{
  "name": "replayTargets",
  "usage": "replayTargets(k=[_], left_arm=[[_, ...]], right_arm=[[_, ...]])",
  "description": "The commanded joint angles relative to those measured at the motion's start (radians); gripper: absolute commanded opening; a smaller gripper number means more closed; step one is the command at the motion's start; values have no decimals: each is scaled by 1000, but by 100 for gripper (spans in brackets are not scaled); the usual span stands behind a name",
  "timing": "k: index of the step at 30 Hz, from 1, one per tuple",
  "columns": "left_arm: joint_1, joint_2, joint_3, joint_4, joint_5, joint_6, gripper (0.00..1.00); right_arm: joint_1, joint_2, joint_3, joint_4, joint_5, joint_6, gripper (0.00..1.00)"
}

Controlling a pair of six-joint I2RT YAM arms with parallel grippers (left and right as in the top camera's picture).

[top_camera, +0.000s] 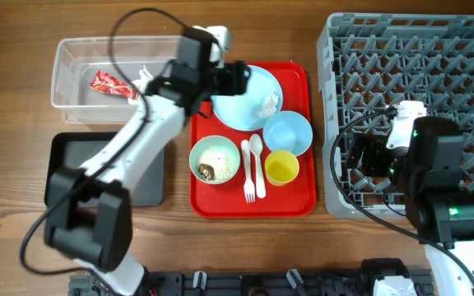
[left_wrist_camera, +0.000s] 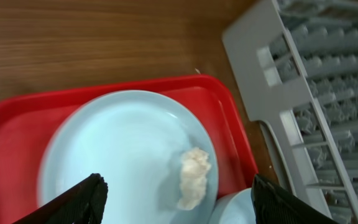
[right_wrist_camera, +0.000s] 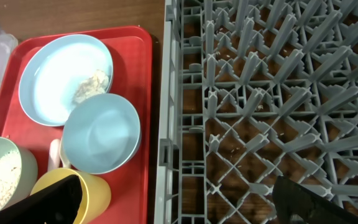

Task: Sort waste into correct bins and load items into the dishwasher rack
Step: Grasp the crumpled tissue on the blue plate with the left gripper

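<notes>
Two claws: left claw (left_wrist_camera: 178, 186) is part open and right claw (right_wrist_camera: 176, 186) is wide open, both holding nothing.
Blue plate (left_wrist_camera: 117, 149): on the red tray (left_wrist_camera: 5, 124), under the left claw, with a white tissue scrap (left_wrist_camera: 193, 177) on it.
Green bowl (top_camera: 194, 160): on the red tray too, rice crumbs (top_camera: 219, 154) inside.
Wrapper (top_camera: 109, 83): in the clear tub (top_camera: 68, 62).
Grey rack (right_wrist_camera: 169, 74): on the tabletop (top_camera: 23, 25), right claw above its edge.
</notes>
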State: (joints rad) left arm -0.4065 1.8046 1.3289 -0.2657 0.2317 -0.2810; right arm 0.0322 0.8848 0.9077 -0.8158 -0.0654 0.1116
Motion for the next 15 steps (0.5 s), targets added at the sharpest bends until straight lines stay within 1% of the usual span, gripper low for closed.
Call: replayTargets(k=[1,4,10,15], left_arm=[[-62,85,6,63,-13,43,75],[-89,128,6,101,-39,43,73],[-125,220,6,155,-43,43,68],[-133,285,6,158,-50,42,60]], right_arm=[[4,2,21,-2,20,-4,100],[4,2,21,-5,21,-5,100],[4,2,21,-5,21,-4,100],[4,2,21,-5,21,-4,100]])
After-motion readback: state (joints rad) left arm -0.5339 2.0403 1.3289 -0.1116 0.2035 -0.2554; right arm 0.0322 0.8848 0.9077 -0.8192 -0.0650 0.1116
